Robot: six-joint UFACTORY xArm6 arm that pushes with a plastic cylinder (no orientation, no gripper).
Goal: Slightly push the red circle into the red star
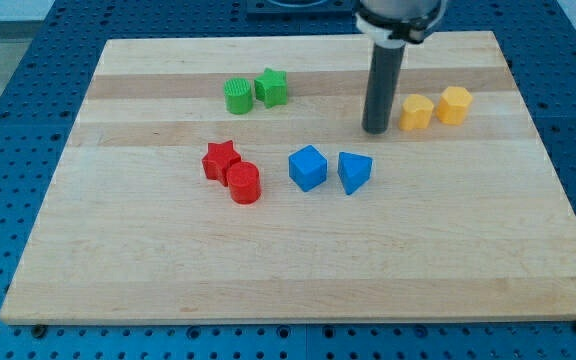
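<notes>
The red circle (244,184) sits left of the board's middle, touching the lower right side of the red star (220,159). My tip (375,130) rests on the board toward the view's upper right, far from both red blocks. It stands just left of the two yellow blocks and above the blue ones.
A blue cube (308,168) and a blue triangle (354,172) sit right of the red pair. A green circle (238,96) and a green star (271,87) sit near the top. Two yellow blocks (416,112) (455,104) lie at the upper right. The wooden board (298,270) ends on all sides.
</notes>
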